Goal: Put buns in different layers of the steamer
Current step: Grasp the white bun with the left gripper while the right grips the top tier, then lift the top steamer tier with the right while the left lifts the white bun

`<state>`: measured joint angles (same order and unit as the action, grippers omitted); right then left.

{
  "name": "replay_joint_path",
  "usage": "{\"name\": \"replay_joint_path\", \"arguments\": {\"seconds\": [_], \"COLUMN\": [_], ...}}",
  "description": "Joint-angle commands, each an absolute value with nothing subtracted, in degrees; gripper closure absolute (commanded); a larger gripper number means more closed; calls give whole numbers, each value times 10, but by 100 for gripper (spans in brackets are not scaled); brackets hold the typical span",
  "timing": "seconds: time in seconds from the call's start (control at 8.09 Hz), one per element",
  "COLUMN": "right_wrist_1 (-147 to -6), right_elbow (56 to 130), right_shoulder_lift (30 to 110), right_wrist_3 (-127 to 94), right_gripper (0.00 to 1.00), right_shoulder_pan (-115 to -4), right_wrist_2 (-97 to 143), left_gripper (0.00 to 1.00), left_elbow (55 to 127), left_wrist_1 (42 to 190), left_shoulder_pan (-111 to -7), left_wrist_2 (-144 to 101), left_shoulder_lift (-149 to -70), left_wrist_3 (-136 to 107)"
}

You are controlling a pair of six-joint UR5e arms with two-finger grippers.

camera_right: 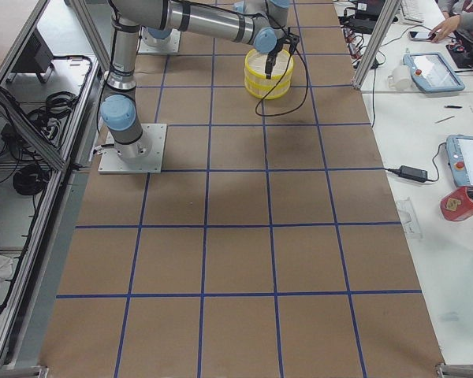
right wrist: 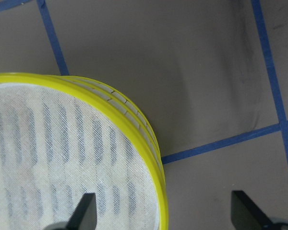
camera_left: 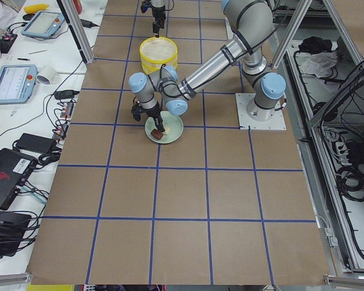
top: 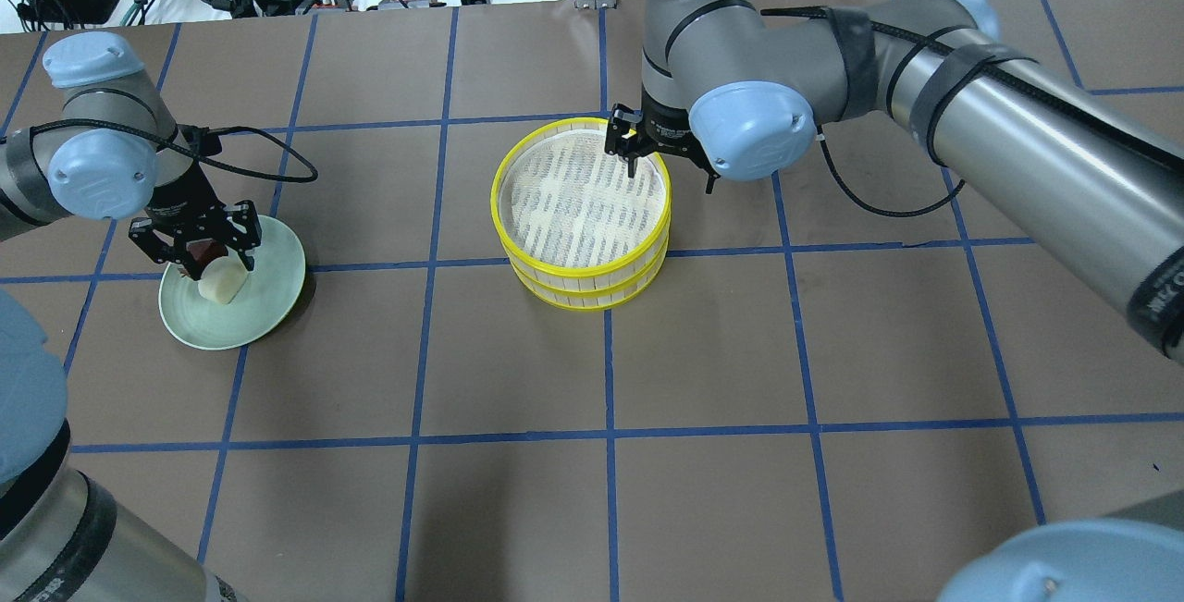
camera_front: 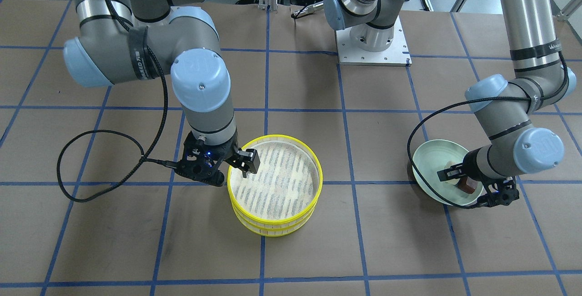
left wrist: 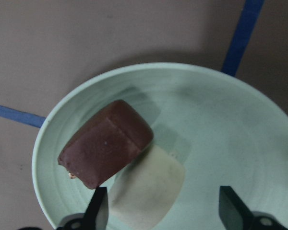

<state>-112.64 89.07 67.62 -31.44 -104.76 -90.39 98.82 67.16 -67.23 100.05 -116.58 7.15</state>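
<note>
Two yellow-rimmed steamer layers are stacked mid-table, the top layer [top: 505,214] on the lower layer [top: 592,293]; the top mesh holds nothing. My right gripper [top: 668,165] is open astride the top rim [right wrist: 156,163], one finger over the mesh and one outside. A creamy white bun [top: 220,284] and a reddish-brown bun [left wrist: 108,151] lie touching on the pale green plate [top: 268,297]. My left gripper [left wrist: 165,213] hangs open just above them, and the white bun [left wrist: 146,191] lies partly between its fingers.
The brown table carries a blue tape grid. The left arm's base plate [camera_front: 373,43] is bolted at the robot's side. Black cables loop from both wrists [camera_front: 72,168]. A bench with tablets [camera_right: 433,71] runs along the table's side opposite the arm bases.
</note>
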Motion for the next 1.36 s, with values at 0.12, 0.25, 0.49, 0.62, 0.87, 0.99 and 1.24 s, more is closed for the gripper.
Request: {"name": "replay_joint_path", "arguments": {"seconds": [0.12, 0.25, 0.49, 0.62, 0.87, 0.99, 1.24], "right_wrist_1": [-1133, -1133, -1132, -1131, -1126, -1116, -1043], "right_elbow": [896, 896, 896, 896, 895, 894, 892], "right_shoulder_lift": [641, 642, 642, 645, 649, 665, 724], "right_wrist_3": [-290, -287, -279, -279, -279, -279, -252], "right_gripper": [24, 46, 81, 85, 87, 87, 87], "right_shoulder_pan": [-1052, -1051, -1051, -1051, -1052, -1052, -1047], "right_wrist_2": [-898, -898, -898, -898, -898, -898, -902], "left_gripper": [100, 100, 100, 100, 100, 100, 100], "left_elbow": [991, 991, 982, 980, 978, 971, 934], "left_wrist_1": [673, 678, 706, 713, 725, 742, 798], "left_shoulder_pan": [-672, -672, -674, -684, -720, -741, -779], "left_wrist_2": [1034, 1048, 1060, 1059, 1054, 1050, 1024], "left_shoulder_lift": [-1163, -1156, -1129, -1110, -1067, -1052, -1038], "left_wrist_3": [74, 70, 63, 62, 61, 45, -10]}}
